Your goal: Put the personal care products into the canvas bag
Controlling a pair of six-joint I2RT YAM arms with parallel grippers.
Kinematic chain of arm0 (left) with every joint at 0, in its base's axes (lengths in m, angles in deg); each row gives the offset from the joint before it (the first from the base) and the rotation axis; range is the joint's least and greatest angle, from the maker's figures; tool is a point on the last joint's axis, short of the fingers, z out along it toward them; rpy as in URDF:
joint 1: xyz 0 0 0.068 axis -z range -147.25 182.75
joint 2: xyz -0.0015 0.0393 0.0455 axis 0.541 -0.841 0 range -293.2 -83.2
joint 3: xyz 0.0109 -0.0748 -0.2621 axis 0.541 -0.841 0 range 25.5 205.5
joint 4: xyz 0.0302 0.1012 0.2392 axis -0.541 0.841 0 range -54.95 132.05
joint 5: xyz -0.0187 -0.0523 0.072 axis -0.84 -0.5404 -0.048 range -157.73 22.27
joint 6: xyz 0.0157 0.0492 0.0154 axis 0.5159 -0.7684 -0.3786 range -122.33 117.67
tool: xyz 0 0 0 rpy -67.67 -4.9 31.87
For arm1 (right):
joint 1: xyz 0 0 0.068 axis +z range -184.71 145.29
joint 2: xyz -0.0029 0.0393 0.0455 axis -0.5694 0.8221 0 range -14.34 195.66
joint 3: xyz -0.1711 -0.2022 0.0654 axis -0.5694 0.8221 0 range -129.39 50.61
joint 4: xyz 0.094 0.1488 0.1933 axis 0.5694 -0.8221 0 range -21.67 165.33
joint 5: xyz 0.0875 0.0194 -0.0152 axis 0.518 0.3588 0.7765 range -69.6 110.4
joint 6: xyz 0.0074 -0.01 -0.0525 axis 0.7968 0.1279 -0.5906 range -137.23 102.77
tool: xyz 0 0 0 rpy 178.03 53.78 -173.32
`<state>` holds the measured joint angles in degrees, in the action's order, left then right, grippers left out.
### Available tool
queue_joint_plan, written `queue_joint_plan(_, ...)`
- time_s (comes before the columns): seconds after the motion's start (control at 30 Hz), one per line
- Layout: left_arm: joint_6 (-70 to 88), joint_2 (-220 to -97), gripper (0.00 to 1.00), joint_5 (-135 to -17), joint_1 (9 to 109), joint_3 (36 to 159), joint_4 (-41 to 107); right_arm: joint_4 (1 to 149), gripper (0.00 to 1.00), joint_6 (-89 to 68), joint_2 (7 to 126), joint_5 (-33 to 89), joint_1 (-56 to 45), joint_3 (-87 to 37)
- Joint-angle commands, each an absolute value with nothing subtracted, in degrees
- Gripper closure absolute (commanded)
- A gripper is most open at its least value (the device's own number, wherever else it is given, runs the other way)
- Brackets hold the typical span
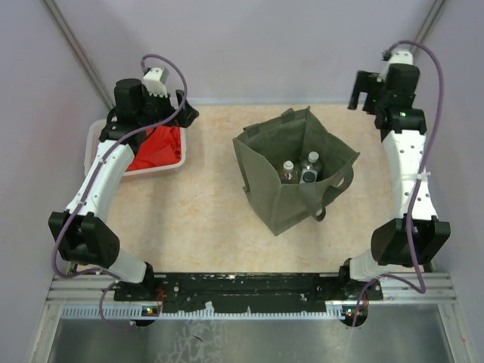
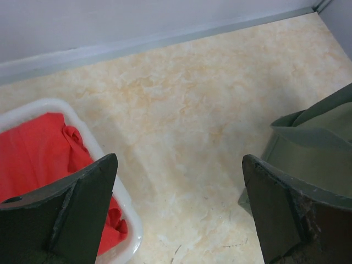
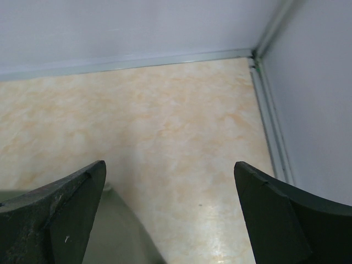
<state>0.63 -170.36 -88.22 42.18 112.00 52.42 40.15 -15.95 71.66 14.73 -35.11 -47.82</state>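
Note:
The olive-green canvas bag (image 1: 291, 170) stands open in the middle of the table. Inside it I see an amber bottle with a white cap (image 1: 287, 171) and a clear bottle with a white cap (image 1: 311, 168); any other bottles are hidden in the bag. My left gripper (image 1: 184, 108) is open and empty at the back left, over the basket's edge; the bag's corner (image 2: 316, 148) shows at the right of its wrist view. My right gripper (image 1: 364, 91) is open and empty at the back right, away from the bag. A dim olive shape, perhaps the bag's edge (image 3: 118, 236), shows low in the right wrist view.
A white basket (image 1: 98, 132) holding a red cloth (image 1: 157, 147) sits at the back left; it also shows in the left wrist view (image 2: 104, 157). Walls close the table at the back and both sides. A metal rail (image 3: 269, 121) runs along the right wall.

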Motion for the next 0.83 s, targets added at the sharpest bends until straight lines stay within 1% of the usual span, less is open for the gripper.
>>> queue_joint_plan(0.0, 3.71, -170.08, 0.00, -86.16, 42.42, 109.48, 50.21, 47.00, 0.01, -11.37, 70.80, 20.71, -43.70, -41.57)
queue_joint_plan(0.23, 8.25, -168.25, 0.00, -78.09, 42.42, 102.34, 45.89, 54.14, 0.01, -9.78, 65.41, 17.30, -44.93, -21.50)
queue_joint_plan(0.33, 10.34, -166.96, 0.00, -75.45, 42.51, 99.63, 44.53, 56.24, 0.01, -9.19, 64.33, 16.72, -44.90, -16.44)
queue_joint_plan(0.47, 12.00, -165.84, 0.00, -72.22, 42.51, 97.50, 44.11, 57.71, 0.01, -8.53, 63.98, 17.97, -44.97, -13.66)
queue_joint_plan(0.8, 12.52, -162.51, 0.00, -74.34, 42.51, 95.40, 41.78, 58.28, 0.01, -9.71, 62.60, 17.89, -44.91, -12.46)
